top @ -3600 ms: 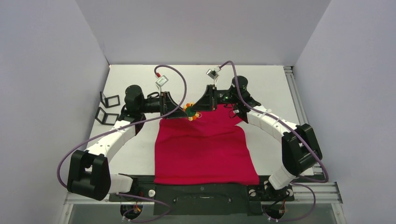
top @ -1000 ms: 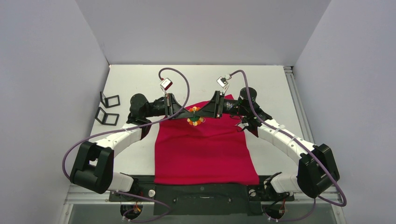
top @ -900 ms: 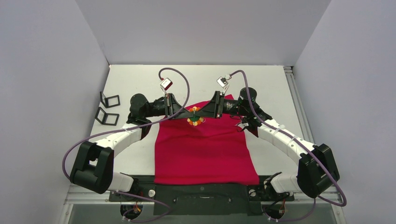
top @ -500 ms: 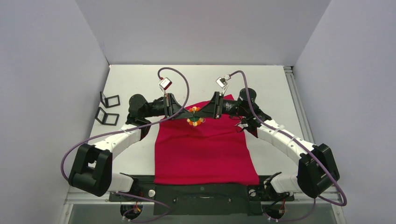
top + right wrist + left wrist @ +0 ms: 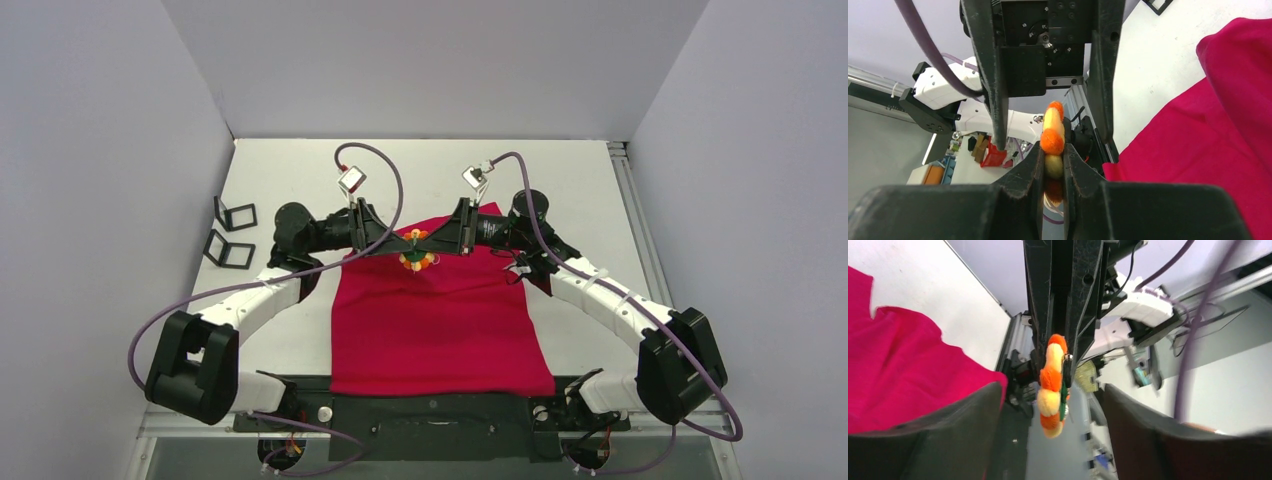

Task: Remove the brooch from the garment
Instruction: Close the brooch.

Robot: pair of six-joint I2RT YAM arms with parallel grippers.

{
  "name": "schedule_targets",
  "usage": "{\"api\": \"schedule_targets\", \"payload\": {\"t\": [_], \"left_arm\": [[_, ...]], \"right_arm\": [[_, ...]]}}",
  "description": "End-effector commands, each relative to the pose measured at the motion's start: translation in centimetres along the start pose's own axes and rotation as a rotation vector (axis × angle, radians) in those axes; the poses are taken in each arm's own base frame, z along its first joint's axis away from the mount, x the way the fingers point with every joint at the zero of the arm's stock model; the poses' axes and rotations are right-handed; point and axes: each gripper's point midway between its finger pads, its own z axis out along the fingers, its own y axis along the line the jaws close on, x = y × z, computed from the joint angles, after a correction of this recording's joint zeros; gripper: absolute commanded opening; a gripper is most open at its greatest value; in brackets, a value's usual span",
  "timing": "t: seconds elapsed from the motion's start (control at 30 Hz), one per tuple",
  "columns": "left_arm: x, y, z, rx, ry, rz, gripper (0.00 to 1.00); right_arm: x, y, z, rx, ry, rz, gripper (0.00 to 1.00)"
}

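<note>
Pinching a fluffy orange-and-yellow flower-shaped brooch (image 5: 1053,131) edge-on in the right gripper (image 5: 1054,152), squeezing its lower puffs between 2 black fingers and leaving the upper puffs poking out above the tips. Facing the left gripper (image 5: 1052,392) nose to nose across that brooch, over the far half of the flat white table (image 5: 300,170). Standing spread on the left side, flanking the brooch with 1 dark finger on each side and touching neither face of it. Catching a green edge and a small metal fitting on 1 face of the brooch in the left wrist view.

Hanging in the air and clear of the cloth in both wrist views. From above, sitting over the collar end of the plain bright red short-sleeved T-shirt (image 5: 440,320), right where the 2 grippers are meeting.

Seeing that T-shirt lying spread on the table, turning its hem toward the arm bases and bunching a little along its upper edge below the grippers. Spotting 2 small black square frames (image 5: 235,215) well off to the left near the wall, sitting 1 just behind the other, apart from the T-shirt and both arms.
</note>
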Motion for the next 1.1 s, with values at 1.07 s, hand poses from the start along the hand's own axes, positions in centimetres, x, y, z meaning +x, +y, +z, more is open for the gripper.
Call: {"api": "schedule_targets", "payload": {"t": [1.07], "left_arm": [[1.7,1.6,0.5,-0.124,-0.11,0.479,0.96]], "right_arm": [[-1.4,2.6,-0.9,-0.093,-0.057,-0.026,0.0]]}}
